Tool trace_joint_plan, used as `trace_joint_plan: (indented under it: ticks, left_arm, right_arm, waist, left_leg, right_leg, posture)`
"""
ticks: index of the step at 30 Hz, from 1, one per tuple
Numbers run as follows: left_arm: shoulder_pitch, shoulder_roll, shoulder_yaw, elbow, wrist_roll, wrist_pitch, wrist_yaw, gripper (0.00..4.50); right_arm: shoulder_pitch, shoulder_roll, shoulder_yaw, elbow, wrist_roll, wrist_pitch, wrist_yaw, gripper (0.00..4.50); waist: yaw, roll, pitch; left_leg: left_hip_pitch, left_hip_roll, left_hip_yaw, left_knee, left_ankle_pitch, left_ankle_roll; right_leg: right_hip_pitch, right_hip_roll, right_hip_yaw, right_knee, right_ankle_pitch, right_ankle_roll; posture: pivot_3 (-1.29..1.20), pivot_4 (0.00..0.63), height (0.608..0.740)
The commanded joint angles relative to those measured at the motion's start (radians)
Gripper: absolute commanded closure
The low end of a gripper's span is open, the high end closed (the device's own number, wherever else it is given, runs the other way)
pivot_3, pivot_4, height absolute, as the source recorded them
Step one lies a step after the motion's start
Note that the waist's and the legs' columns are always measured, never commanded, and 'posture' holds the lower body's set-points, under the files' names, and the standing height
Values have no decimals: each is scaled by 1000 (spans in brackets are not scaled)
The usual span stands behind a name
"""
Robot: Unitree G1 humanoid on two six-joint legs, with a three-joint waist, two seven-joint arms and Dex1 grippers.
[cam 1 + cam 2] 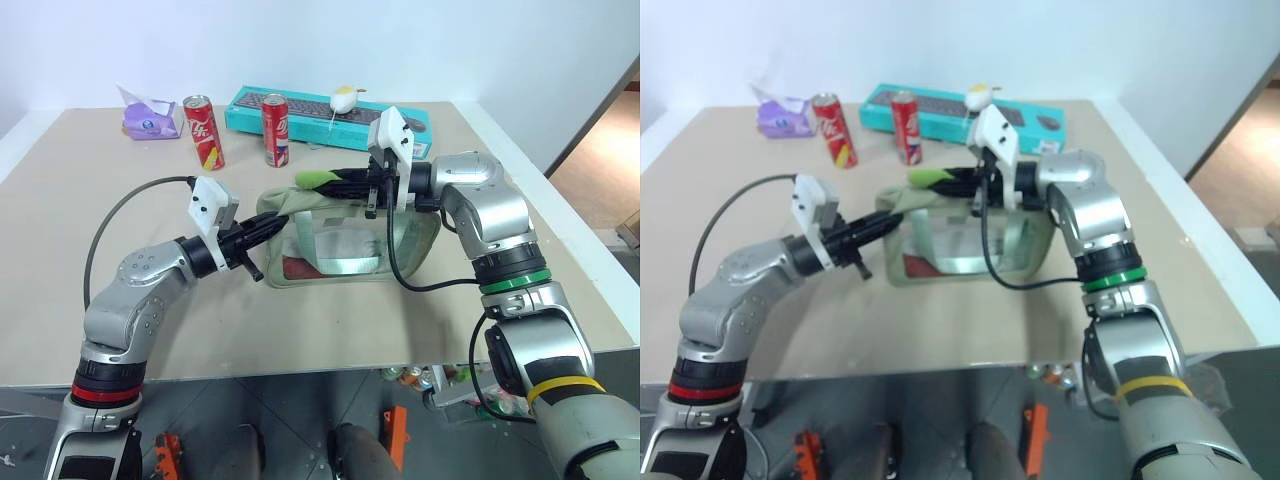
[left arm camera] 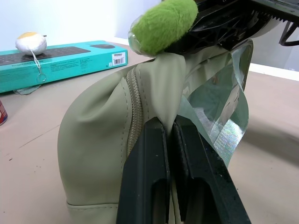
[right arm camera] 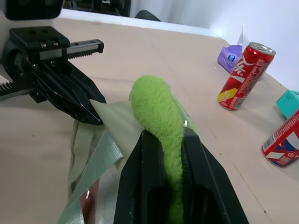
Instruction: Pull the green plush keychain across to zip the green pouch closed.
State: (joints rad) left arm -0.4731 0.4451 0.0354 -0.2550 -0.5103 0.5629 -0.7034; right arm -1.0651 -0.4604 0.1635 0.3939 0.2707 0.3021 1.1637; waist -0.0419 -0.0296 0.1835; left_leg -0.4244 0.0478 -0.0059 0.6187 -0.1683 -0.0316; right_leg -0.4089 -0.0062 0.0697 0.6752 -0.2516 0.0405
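The green plush keychain (image 3: 161, 119) is pinched by the right gripper (image 3: 163, 140), the green pouch (image 2: 100, 140) fabric by the left gripper (image 2: 170, 135); a barcode label is seen on the teal box (image 2: 56, 63).

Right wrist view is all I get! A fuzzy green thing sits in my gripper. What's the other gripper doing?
Observer: The left gripper is shut on the pouch's end fabric, right beside the zipper.
Operator: Is my fuzzy thing at that same end?
Observer: Nearly. In the head views, the keychain in the right gripper sits over the pouch's top, close to the end that the left gripper holds.
Operator: Anything behind the pouch?
Observer: A teal box lies behind it, with a small white toy on top.
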Motion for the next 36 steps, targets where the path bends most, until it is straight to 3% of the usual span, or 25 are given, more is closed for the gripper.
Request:
trace_joint_plan:
  ticks: [1,23,36]
  left_arm:
    - [6,2,-27,1,3,8,-11,4500]
    - [1,11,-43,22,-1,2,-16,4500]
    - [0,15,-47,15,-1,5,-20,4500]
  right_arm:
    - [-17,-14,-67,-52,36,22,-16,4368]
    - [-3,-42,-169,-118,131,87,-68,4368]
    - [52,-70,-153,-166,112,63,-62,34]
  waist:
    - [0,0,0]
    - [-4,0,0]
    - [-6,0,0]
  left_leg:
    - [0,0,0,0,0,0]
    - [-2,0,0,-2,0,0]
    - [0,0,0,-2,0,0]
  right_leg:
    - [0,0,0,0,0,0]
    - [-2,0,0,0,-1,0]
    - [-1,1,1,0,-1,-1]
  posture:
    - [0,150,740]
    - [0,150,740]
    - [0,150,740]
